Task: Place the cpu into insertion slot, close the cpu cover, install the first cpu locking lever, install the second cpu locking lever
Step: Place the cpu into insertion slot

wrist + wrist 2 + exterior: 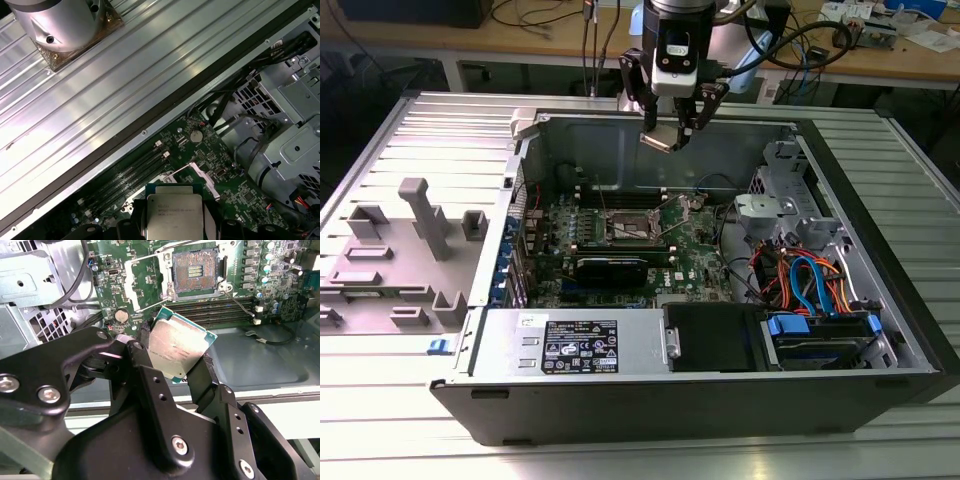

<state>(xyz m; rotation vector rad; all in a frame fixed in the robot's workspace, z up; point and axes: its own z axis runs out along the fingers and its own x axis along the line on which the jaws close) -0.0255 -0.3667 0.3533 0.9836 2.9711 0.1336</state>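
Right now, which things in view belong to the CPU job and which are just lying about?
Job: cpu, held in the pincer; insertion slot, open and bare; cpu cover, raised.
Lying about: memory slots, black card, power supply, drive cables, grey fixture.

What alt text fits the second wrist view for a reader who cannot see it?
A black gripper holds a small, flat, square, silvery-grey metal-topped cpu by opposite edges, tilted, with a green motherboard behind it. On that board the square, dark-centred insertion slot with a silvery rim lies open and empty.
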